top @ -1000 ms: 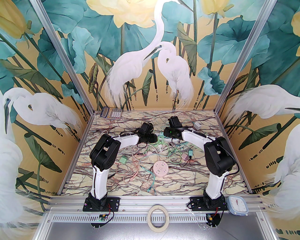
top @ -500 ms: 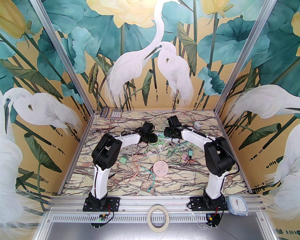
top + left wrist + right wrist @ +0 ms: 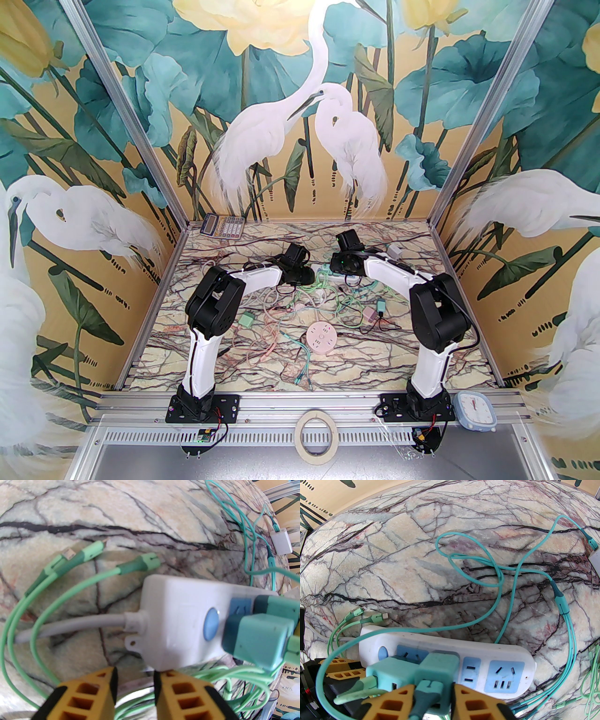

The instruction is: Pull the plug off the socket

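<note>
plug point(image 3: 437, 665), the darker teal one of two, is seated in the power strip point(image 3: 445, 647). my right pincer point(image 3: 433, 687) is pinching it, one yellow finger against each flank, with the plug's cable connector hanging between them. the paler plug point(image 3: 391, 669) stands just beside it, on the side of the strip's round blue switch point(image 3: 383, 654), with a light green lead coming out of it.

my right wrist view lays out the strip's whole top: one switch, two plugs and three blue socket faces, one of them half covered by the paler plug. just off the strip's switch end it also catches the yellow fingers point(image 3: 344, 674) of my left pincer point(image 3: 134, 672).

my left wrist view gives that end up close. one grey cord leaves the strip and three loose green cable tips point(image 3: 151, 560) lie on the table point(image 3: 70, 508) beyond it. my left pincer is partly open at the strip's near corner, with nothing i can make out between its fingers. whether it touches the strip i cannot tell.

from above, well apart from the strip, i count one round pink socket hub point(image 3: 321, 338), one calculator point(image 3: 222, 226), one dial point(image 3: 476, 410) and one tape roll point(image 3: 315, 433). the calculator's keys and the dial's face are too small to read.
</note>
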Robot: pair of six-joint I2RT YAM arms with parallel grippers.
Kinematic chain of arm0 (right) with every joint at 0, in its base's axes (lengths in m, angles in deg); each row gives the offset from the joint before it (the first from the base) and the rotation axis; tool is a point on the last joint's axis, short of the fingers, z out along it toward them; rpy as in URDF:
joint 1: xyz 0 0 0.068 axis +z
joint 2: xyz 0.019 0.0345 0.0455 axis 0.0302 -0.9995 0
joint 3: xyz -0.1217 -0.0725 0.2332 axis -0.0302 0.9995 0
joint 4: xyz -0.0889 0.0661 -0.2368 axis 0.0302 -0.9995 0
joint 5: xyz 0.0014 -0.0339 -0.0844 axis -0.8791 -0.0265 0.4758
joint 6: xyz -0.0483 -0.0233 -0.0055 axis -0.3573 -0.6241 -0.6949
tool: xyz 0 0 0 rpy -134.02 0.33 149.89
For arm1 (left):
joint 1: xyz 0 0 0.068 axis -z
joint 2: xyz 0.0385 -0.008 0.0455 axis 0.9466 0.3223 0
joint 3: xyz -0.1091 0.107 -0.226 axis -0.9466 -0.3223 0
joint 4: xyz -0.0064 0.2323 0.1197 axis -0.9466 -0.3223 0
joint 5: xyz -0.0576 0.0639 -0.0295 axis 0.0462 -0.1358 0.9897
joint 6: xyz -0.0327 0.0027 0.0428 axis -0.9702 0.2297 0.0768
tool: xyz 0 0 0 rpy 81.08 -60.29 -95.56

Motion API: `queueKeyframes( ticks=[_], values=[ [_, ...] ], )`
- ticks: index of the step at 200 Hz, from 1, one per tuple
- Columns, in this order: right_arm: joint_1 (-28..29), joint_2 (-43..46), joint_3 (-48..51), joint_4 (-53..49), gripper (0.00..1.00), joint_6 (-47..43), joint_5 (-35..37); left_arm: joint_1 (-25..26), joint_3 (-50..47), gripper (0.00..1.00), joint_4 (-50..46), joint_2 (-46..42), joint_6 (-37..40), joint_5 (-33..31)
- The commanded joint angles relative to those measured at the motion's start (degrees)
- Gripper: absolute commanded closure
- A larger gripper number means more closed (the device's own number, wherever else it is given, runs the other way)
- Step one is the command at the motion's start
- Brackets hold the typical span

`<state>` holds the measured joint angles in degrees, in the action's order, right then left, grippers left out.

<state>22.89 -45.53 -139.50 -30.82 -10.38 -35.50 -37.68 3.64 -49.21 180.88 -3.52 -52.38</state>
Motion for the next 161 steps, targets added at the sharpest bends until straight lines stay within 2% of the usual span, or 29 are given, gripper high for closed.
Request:
queueKeyframes(
  ticks=[1,30,57,66,93,101,127,146,161],
  values=[
    [-0.4,1.2,-0.7,-0.7,0.71,0.3,0.2,0.3,0.2,0.66,-4.1,2.0,-0.3,-1.1],
    [-0.4,1.4,-0.6,-1.1,0.58,-1.4,-1.3,0.2,-0.5,0.65,-3.6,0.9,0.1,-2.1],
    [-0.9,6.1,4.2,3.0,0.45,-5.7,-3.5,-0.6,-3.1,0.62,-1.2,-1.6,0.0,-2.5],
    [-1.2,7.9,5.8,4.0,0.40,-7.6,-4.0,-0.9,-4.0,0.59,-0.4,-2.7,-0.1,-2.5],
    [-3.6,12.8,11.9,7.8,0.34,-11.5,-5.0,-1.7,-5.7,0.49,-0.4,-7.5,-0.2,-2.9],
    [-4.9,14.2,14.1,9.4,0.37,-11.0,-5.5,-1.8,-6.4,0.41,-0.7,-9.5,-0.3,-3.4],
    [-10.0,13.4,16.8,12.6,0.55,-8.1,-9.9,-1.8,-10.7,0.33,1.2,-16.9,-2.1,-3.1],
    [-12.7,9.0,14.3,12.0,0.59,-7.3,-12.0,-0.4,-13.7,0.30,2.5,-21.6,-3.6,-2.3],
    [-13.7,5.4,12.7,12.4,0.61,-6.6,-12.4,1.9,-14.2,0.30,0.9,-23.9,-3.5,-4.0]
  ],
)
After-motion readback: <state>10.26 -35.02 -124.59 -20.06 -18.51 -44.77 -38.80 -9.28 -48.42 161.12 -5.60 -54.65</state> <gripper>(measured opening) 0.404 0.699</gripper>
